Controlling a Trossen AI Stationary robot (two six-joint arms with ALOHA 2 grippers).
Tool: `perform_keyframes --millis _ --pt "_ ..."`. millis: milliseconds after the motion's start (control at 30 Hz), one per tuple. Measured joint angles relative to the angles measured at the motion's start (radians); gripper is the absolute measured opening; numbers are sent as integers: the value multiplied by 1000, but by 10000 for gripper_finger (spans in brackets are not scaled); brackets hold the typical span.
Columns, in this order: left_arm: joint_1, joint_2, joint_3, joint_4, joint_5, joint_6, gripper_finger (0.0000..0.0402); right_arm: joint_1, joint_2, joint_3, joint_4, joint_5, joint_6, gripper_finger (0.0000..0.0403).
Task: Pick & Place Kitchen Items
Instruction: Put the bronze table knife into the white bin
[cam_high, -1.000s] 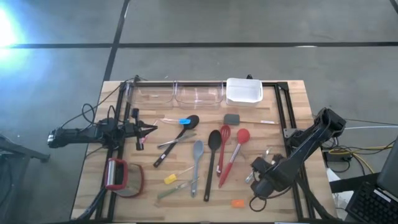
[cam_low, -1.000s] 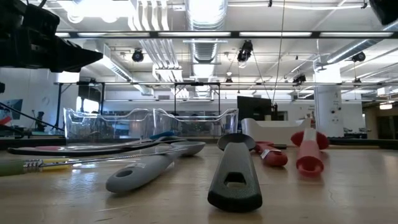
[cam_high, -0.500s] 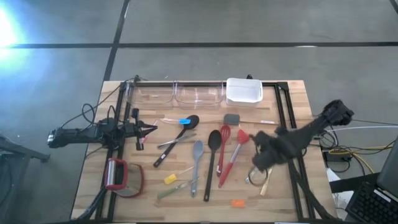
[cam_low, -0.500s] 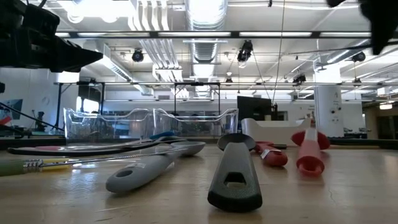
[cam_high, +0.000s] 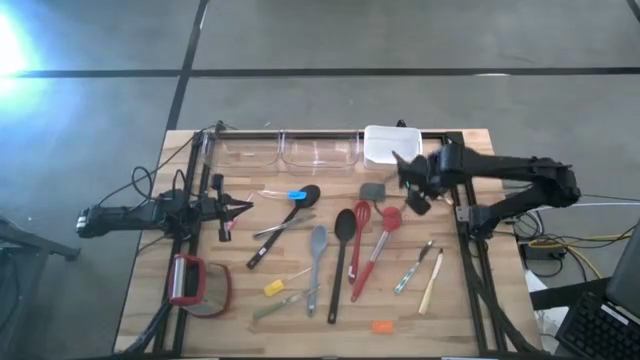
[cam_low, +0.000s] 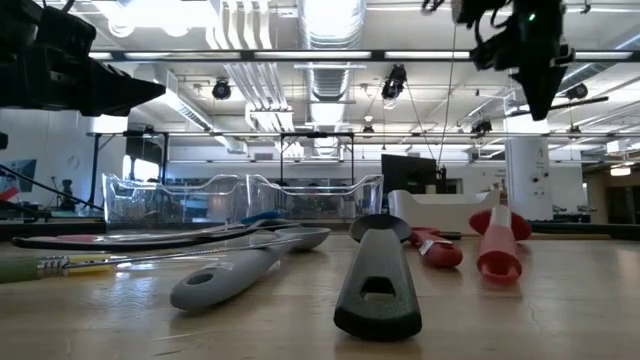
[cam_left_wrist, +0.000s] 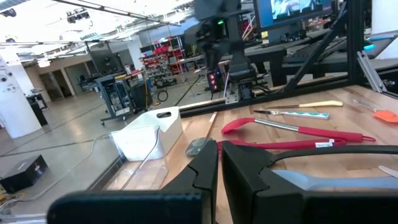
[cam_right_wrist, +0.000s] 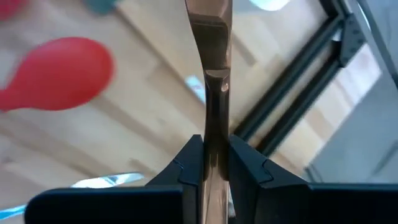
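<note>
I am carrying a metal utensil (cam_right_wrist: 210, 74) in the right gripper (cam_high: 413, 180) — fingers clamped on it — above the desk (cam_high: 460, 310) beside the white tub (cam_high: 390, 147). Next, I judge: lowering over the tub, then releasing. Left gripper (cam_high: 240, 207) idling, closed.

Both arms were matte black, built of slim tubular links with blocky joints. The left arm (cam_high: 140, 214) trailed thin dark cables. The right arm (cam_high: 520, 180) had rounded joints. Its fingers (cam_right_wrist: 189, 165) were black, angular wedges.
</note>
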Motion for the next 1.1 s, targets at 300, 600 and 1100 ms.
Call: perform_keyframes --millis 300,600,1100 --pt "0 0 0 0 0 0 26 -302 171 48 118 -2 -419 36" --pt "0 0 0 0 0 0 26 -485 377 211 132 32 -648 36" --pt "0 0 0 0 0 0 26 -551 667 360 152 -33 -784 36"
